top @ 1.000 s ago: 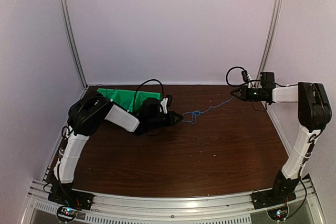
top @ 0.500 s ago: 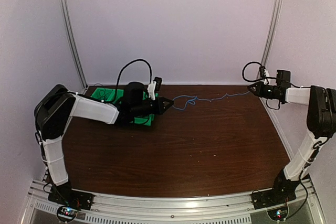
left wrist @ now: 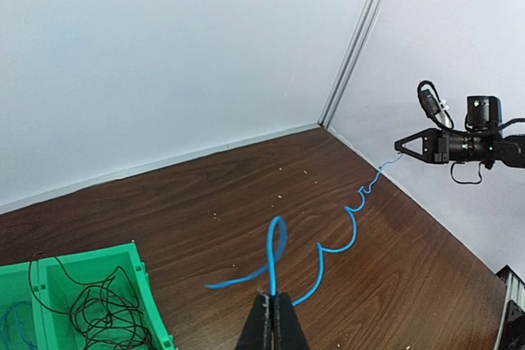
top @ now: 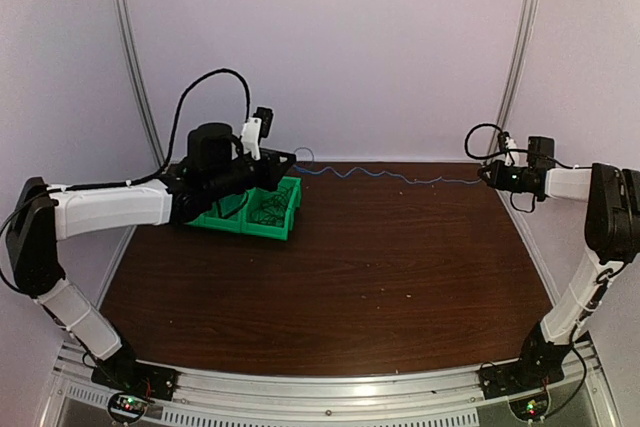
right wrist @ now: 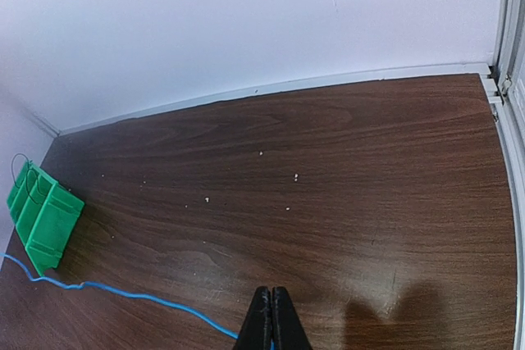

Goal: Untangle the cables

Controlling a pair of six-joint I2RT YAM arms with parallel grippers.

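A thin blue cable (top: 380,175) hangs in loose waves above the brown table, stretched between my two grippers. My left gripper (top: 292,159) is raised above the green bin (top: 255,225) and is shut on the cable's left end. In the left wrist view the blue cable (left wrist: 354,227) forms one loop just ahead of the left gripper (left wrist: 273,297). At the far right my right gripper (top: 481,175) is shut on the other end. The blue cable (right wrist: 123,291) runs in under the right gripper (right wrist: 271,291). Black cables (left wrist: 102,313) lie tangled inside the bin.
The green bin (left wrist: 90,252) has two compartments and stands at the table's back left, near the wall; in the right wrist view the bin (right wrist: 41,215) is at the far left. White walls and metal corner posts (top: 520,47) enclose the table.
My left arm has lifted and swung back-left from mid-table to above the green bin. The right gripper has drawn right. The bunched blue cable has stretched into a long wavy line.
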